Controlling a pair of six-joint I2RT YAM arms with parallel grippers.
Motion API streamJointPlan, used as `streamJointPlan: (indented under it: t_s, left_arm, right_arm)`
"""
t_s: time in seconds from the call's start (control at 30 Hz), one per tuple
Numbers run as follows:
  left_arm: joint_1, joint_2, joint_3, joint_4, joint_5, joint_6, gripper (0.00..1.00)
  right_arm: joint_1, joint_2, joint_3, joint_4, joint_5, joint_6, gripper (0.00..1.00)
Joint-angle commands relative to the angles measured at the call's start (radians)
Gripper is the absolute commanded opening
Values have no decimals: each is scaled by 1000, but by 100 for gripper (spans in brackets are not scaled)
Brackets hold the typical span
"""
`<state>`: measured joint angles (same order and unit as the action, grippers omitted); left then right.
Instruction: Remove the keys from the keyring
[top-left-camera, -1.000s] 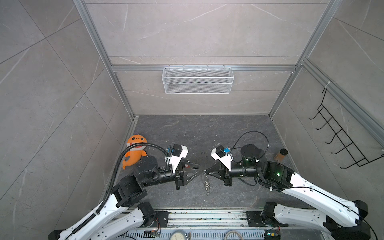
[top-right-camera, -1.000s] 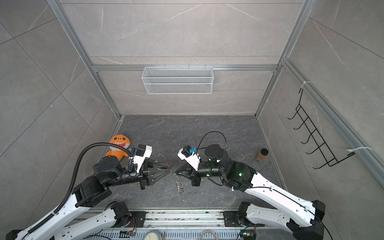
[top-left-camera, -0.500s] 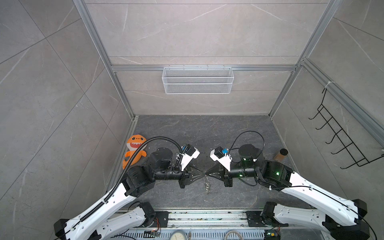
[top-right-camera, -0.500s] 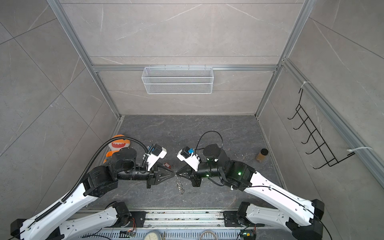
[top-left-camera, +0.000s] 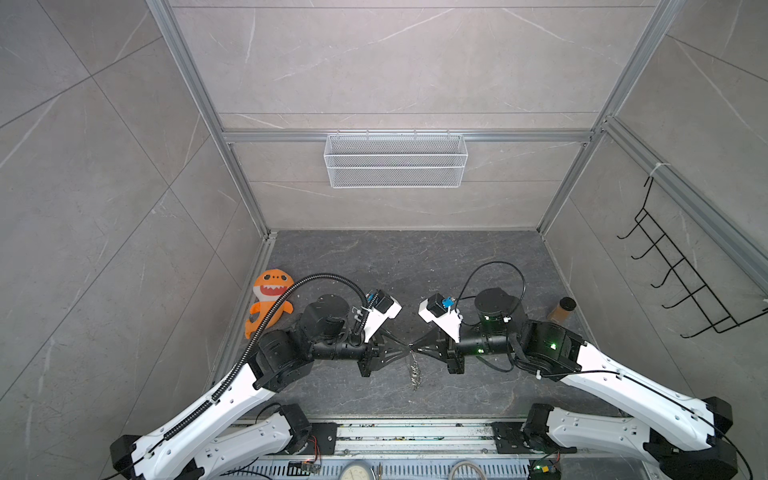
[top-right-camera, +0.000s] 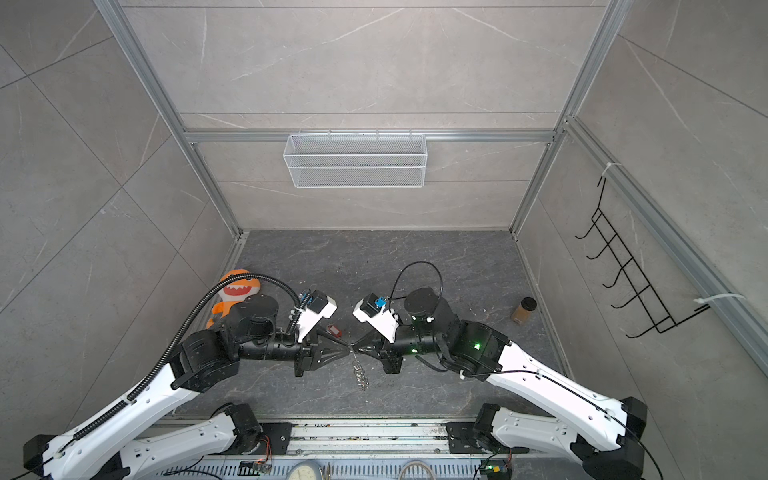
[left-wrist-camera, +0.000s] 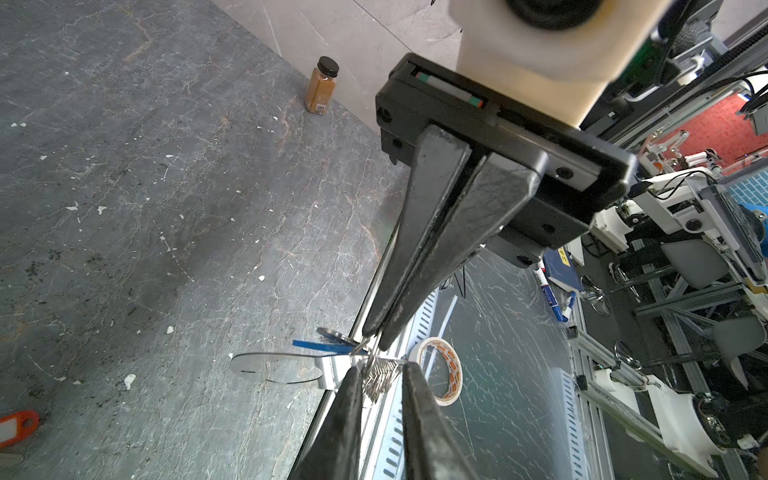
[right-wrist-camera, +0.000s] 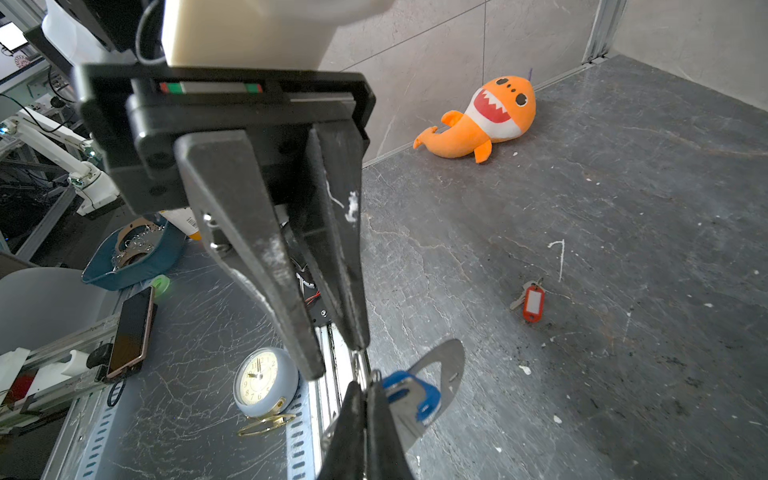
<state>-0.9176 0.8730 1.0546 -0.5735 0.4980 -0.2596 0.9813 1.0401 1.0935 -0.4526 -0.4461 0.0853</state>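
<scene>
The key with the red tag (right-wrist-camera: 532, 301) lies loose on the dark floor, also visible in a top view (top-right-camera: 332, 331). My two grippers meet tip to tip above the floor. My right gripper (right-wrist-camera: 365, 384) is shut on a metal ring of the keyring, and the blue tag (right-wrist-camera: 411, 395) and the grey oval strap (right-wrist-camera: 440, 365) hang beside its tips. My left gripper (left-wrist-camera: 382, 368) has its jaws narrowly apart, not closed on the silvery ring chain (left-wrist-camera: 378, 380). The rest of the chain (top-left-camera: 414, 372) dangles below the tips.
An orange shark plush (top-left-camera: 270, 299) lies by the left wall and a brown bottle (top-left-camera: 562, 309) stands by the right wall. A white wire basket (top-left-camera: 395, 160) hangs on the back wall and a black hook rack (top-left-camera: 681, 282) on the right wall. A tape roll (left-wrist-camera: 440, 372) lies beyond the front edge.
My left arm has lowered its tips beside the right gripper, and its jaws have narrowed. The right arm has stayed still.
</scene>
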Motion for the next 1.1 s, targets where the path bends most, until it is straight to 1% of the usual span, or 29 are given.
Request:
streamJointPlan:
  t_s: [0.0, 0.03, 0.07, 0.1, 0.23, 0.3, 0.4, 0.57, 0.73, 0.8, 1.07]
  left_arm:
    - [-2, 8, 44, 8, -30, 38, 23]
    - [-2, 9, 47, 1, -53, 39, 25]
    - [-3, 6, 49, -3, -73, 39, 29]
    - [-2, 1, 48, 1, -80, 39, 31]
    - [-1, -23, 46, 0, -105, 40, 31]
    - [-1, -26, 43, 5, -83, 43, 30]
    - [-1, -19, 32, 25, -20, 41, 29]
    - [-1, 5, 29, 37, 26, 41, 29]
    - [-1, 23, 28, 44, 61, 42, 22]
    - [-1, 22, 27, 47, 62, 43, 18]
    - [-3, 22, 20, 56, 62, 40, 9]
  right_arm:
    - [2, 3, 40, 33, -31, -2, 0]
    - [1, 2, 40, 33, -30, -2, 0]
    - [3, 1, 41, 33, -29, -2, 0]
    - [2, 0, 39, 34, -30, -1, 0]
    - [2, -3, 37, 33, -28, -2, 0]
    - [2, -3, 36, 36, -28, -2, 0]
    - [2, 0, 36, 42, -32, 0, 0]
    - [2, -3, 36, 44, -34, 2, 0]
    - [2, -5, 34, 46, -29, 4, 0]
    - [2, -5, 33, 49, -28, 5, 0]
    - [2, -2, 31, 58, -26, 9, 0]
